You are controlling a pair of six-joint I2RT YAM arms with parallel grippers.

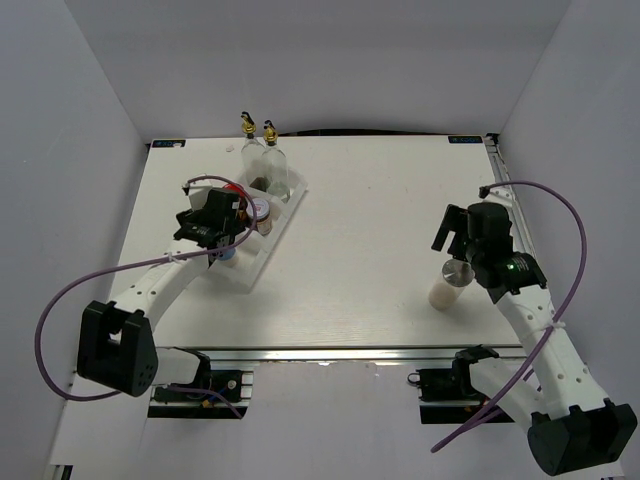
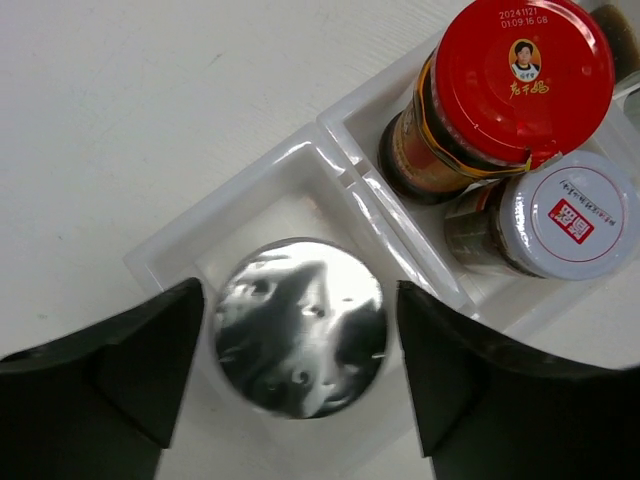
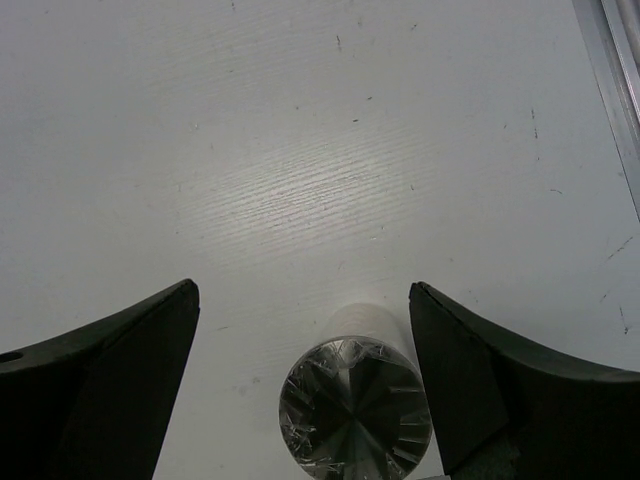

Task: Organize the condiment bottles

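A white stepped tray (image 1: pixel 256 268) lies at the left. Two tall glass bottles with gold pourers (image 1: pixel 251 148) (image 1: pixel 273 158) stand at its far end. In front of them stand a red-capped jar (image 2: pixel 520 75) and a silver-lidded jar (image 2: pixel 572 215). My left gripper (image 2: pixel 300 295) is open and straddles a silver-topped shaker (image 2: pixel 298 327) standing in the tray's nearest compartment, with a gap on each side. My right gripper (image 3: pixel 303 300) is open over the second silver-topped shaker (image 3: pixel 355 410), which stands upright on the table at the right (image 1: pixel 450 285).
The table's metal edge rail (image 3: pixel 612 70) runs close to the right of the right gripper. White walls enclose the table on three sides. The near edge has an aluminium rail (image 1: pixel 330 352) by the arm bases.
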